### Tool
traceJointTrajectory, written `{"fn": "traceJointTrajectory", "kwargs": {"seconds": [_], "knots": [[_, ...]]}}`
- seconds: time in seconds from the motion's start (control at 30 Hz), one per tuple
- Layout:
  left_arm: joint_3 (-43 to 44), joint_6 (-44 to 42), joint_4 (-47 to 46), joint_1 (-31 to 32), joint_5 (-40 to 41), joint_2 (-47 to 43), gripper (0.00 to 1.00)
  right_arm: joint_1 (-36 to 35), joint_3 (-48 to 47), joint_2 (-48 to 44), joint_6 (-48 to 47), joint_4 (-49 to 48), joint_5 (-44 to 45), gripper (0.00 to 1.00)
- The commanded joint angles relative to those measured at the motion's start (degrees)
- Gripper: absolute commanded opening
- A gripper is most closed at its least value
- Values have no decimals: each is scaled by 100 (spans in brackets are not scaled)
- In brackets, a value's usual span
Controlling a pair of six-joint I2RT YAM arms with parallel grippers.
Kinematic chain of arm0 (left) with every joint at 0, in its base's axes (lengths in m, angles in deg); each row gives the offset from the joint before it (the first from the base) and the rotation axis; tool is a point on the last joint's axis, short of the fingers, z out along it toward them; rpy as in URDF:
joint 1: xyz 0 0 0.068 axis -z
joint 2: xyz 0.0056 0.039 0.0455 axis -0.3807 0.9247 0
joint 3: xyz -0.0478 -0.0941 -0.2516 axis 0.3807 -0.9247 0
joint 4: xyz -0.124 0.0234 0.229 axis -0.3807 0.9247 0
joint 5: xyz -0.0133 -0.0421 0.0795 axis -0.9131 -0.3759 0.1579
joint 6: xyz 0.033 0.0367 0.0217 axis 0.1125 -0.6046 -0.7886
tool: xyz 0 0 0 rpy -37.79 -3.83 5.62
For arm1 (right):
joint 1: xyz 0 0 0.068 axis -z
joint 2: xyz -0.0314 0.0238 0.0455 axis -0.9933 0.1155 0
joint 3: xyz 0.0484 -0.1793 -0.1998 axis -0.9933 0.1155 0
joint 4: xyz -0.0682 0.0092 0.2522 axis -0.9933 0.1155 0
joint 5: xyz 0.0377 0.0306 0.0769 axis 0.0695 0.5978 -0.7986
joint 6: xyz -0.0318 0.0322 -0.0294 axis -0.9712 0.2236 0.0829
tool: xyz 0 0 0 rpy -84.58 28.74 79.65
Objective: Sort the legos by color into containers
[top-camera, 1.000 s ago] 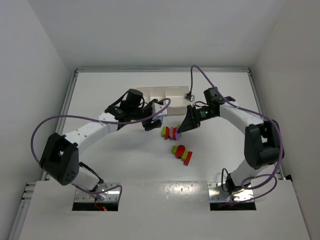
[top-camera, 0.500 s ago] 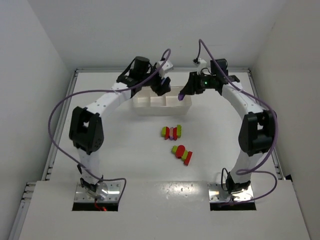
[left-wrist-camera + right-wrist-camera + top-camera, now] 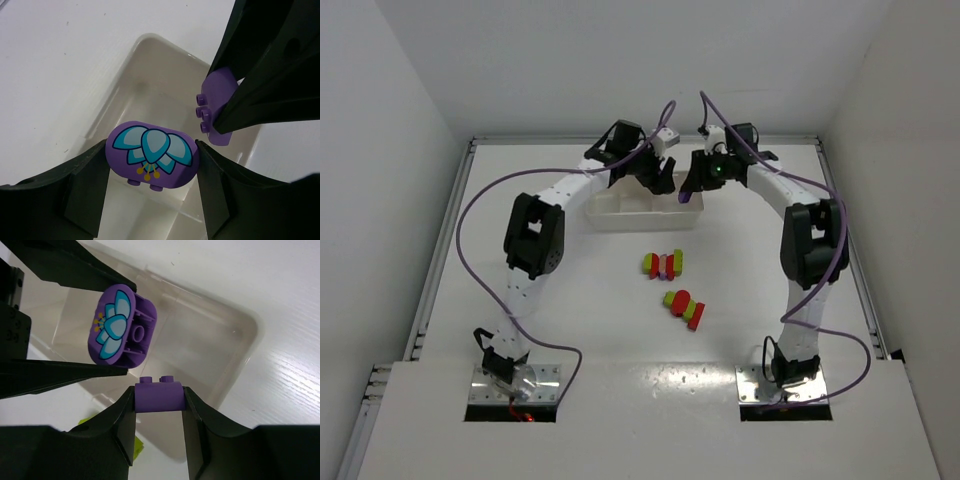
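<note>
left end effector point(image 3: 152, 161) grips a flower-printed purple brick point(image 3: 150, 150), right end effector point(image 3: 159, 401) a plain purple brick point(image 3: 160, 396), over the tray point(image 3: 630, 221); two mixed clusters point(image 3: 663, 264) lie unsorted on the bench point(image 3: 570, 300).

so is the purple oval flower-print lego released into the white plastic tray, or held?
Held: left gripper clamps the purple oval lego above the white tray.

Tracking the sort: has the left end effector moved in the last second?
Yes. The left end effector, gripping a purple lego, moved from the near side of the white tray to above its right end.
</note>
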Motion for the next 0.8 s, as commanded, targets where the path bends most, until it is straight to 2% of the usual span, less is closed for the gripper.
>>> {"fn": "traceJointTrajectory", "kwargs": {"seconds": [0.0, 0.07, 0.1, 0.13, 0.2, 0.3, 0.47, 0.57, 0.63, 0.67, 0.7, 0.77], "knots": [[418, 175, -77, 105, -266, 12, 37, -29, -326, 30, -90, -195, 159, 28], [532, 175, -77, 105, -266, 64, 50, -29, -396, 30, -90, -195, 159, 43], [532, 175, -77, 105, -266, 64, 60, -29, -448, 30, -90, -195, 159, 49], [532, 175, -77, 105, -266, 64, 64, -29, -449, 30, -90, -195, 220, 56], [594, 175, -138, 105, -266, 64, 74, -29, -449, -31, -90, -142, 221, 60], [541, 237, -244, 105, -99, -84, 86, -29, -238, -303, -37, -142, 221, 72], [-186, 150, -701, 105, 15, -1031, 86, 32, 367, -1232, -90, -142, -51, 72], [-679, -270, -526, 105, -238, -1595, 86, 33, 1000, -1823, -449, 217, -454, 72], [-1381, -640, -254, 105, -625, -2262, 86, 33, 1516, -2444, -1177, 533, -973, 72], [-1654, -1112, 130, 105, -722, -2500, 83, -19, 1694, -2649, -1528, 1005, -1061, 72], [-2257, -1395, 343, 105, -923, -2963, 83, -81, 2044, -2833, -2219, 1279, -1184, 72], [-2919, -2019, 930, 105, -1083, -3423, 78, -81, 2423, -3307, -2689, 1945, -1352, 72]]}}
